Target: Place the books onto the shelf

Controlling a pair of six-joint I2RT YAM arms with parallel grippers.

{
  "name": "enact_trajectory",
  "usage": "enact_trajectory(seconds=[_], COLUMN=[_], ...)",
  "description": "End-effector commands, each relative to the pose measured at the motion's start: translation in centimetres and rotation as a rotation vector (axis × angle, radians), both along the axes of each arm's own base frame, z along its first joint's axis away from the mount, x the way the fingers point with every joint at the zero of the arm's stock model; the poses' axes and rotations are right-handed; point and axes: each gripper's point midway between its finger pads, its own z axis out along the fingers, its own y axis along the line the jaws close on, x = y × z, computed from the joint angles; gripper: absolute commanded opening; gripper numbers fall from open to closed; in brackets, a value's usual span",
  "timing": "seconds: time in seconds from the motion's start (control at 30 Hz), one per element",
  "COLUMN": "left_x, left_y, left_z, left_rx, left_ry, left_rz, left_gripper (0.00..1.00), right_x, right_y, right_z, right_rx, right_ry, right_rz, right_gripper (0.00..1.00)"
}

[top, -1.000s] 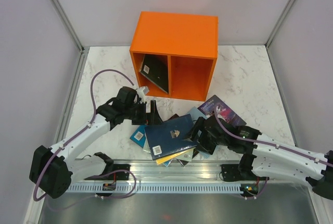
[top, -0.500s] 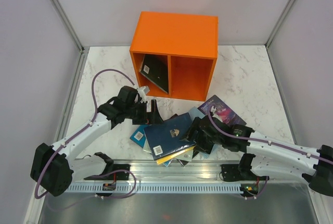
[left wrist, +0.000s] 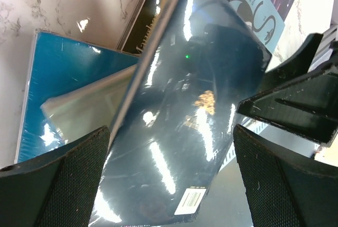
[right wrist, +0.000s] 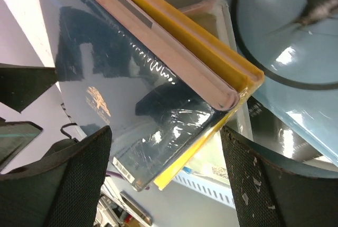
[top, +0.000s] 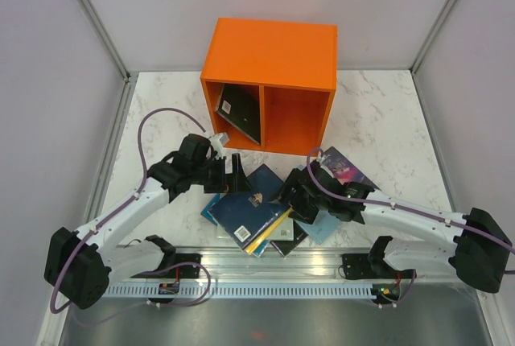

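Orange-walled, the shelf [top: 269, 44] is standing at the back of the marble table [top: 161, 105], with one dark book [top: 240, 111] leaning in its left compartment. The other books are lying in a loose pile between the arms. The left gripper [top: 236, 175] is hanging at the pile's rear left, jaws spread wide and clamping nothing. The dark navy book [top: 251, 208] is tilting up between its fingers. The right gripper [top: 291, 198] is gaping wide too, straddling the edges of the navy book and the yellow book [right wrist: 179, 31] beneath it. Whether its pads are touching them is not showing. The teal book [left wrist: 63, 84] and the light blue book [left wrist: 248, 5] are lying half covered, and glare is washing out the navy cover.
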Motion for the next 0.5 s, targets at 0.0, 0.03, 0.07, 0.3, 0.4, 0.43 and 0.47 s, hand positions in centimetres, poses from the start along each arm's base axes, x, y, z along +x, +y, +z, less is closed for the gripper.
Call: enact_trajectory(seconds=[0.0,0.03,0.07,0.3,0.4,0.43,0.47], left_x=[-0.6,-0.8,-0.9,-1.1,-0.8,-0.8,-0.8], left_y=[-0.6,-0.5,-0.5,-0.5,-0.8,-0.8,-0.9], left_z=[1.0,0.9,0.9,0.3,0.6,0.6,0.6], left_rx=[-0.061,-0.061,-0.065,-0.062,-0.069,-0.073,-0.075], left_ry=[-0.004,0.002,0.004,0.023,0.019,0.023,0.023], left_rz=[-0.011,-0.012,-0.014,-0.013,-0.015,-0.016,-0.016], left_gripper=[1.0,1.0,1.0,1.0,1.0,1.0,1.0], right_x=[1.4,1.3,1.3,1.0,0.8,0.7,0.6], right_y=[3.3,3.7,4.3,6.7,7.3,7.5,7.6], right_z=[4.0,4.0,4.9,7.7,8.0,7.9,7.9], right_rx=[0.12,0.125,0.146,0.237,0.241,0.24,0.239], right_ry=[-0.084,-0.072,-0.077,-0.079,-0.076,-0.072,-0.074], right_rz=[0.074,0.091,0.11,0.167,0.18,0.185,0.188], right_gripper=[0.86,0.86,0.86,0.86,0.86,0.86,0.86])
